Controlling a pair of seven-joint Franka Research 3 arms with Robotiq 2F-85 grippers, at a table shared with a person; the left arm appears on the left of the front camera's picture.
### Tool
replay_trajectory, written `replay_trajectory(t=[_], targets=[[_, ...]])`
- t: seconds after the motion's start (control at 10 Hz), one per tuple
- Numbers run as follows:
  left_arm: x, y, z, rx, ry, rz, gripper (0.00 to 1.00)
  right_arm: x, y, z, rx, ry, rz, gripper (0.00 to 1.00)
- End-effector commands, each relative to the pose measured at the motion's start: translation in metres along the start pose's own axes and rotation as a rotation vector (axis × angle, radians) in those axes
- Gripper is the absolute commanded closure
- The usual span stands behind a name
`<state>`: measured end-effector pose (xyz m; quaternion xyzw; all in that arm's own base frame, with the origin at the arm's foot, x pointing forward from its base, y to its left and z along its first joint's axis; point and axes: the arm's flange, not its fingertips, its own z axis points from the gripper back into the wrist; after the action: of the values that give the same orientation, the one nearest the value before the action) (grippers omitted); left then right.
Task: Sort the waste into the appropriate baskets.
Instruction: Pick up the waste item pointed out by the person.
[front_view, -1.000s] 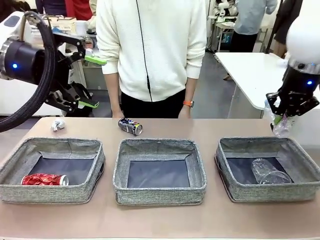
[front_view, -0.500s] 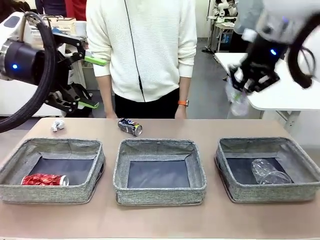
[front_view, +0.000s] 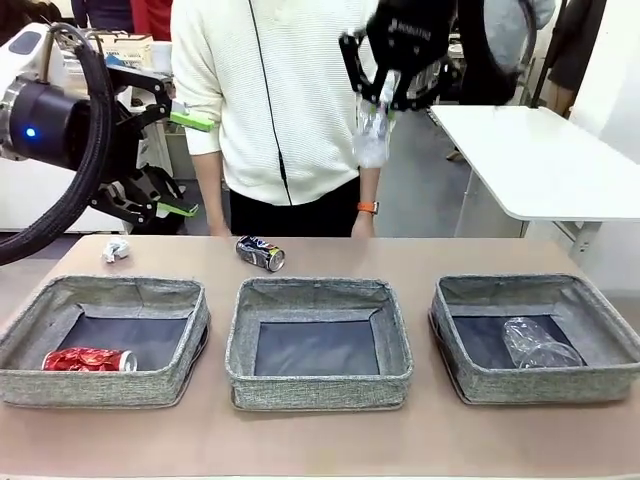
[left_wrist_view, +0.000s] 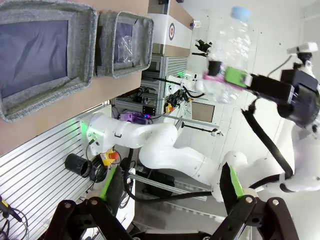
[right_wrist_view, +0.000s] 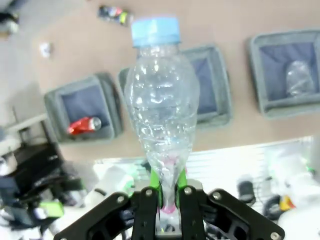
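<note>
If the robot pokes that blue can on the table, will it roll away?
Probably: the blue can lies on its side on the flat table, so a nudge across its length would likely roll it. It looks a little dented, so it may wobble instead of rolling straight. The middle basket's wall might stop it.

Of 3 baskets (front_view: 320, 388) in a row, the left holds a can (front_view: 88, 359), the right a clear cup.
</note>
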<state>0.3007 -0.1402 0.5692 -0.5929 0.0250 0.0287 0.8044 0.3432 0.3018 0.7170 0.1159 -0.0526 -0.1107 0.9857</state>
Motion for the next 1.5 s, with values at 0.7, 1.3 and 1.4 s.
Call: replay_trajectory(t=[0.7, 1.3, 1.4], targets=[[0.000, -0.001, 0.002, 0.008, 0.008, 0.002, 0.00, -0.025, 0.009, 0.067, 0.060, -0.064, 0.050, 0.87], [0.000, -0.001, 0.002, 0.008, 0.008, 0.002, 0.00, -0.025, 0.009, 0.067, 0.060, -0.064, 0.050, 0.87], [0.000, -0.001, 0.002, 0.008, 0.008, 0.002, 0.00, -0.025, 0.009, 0.067, 0.060, -0.064, 0.050, 0.87]])
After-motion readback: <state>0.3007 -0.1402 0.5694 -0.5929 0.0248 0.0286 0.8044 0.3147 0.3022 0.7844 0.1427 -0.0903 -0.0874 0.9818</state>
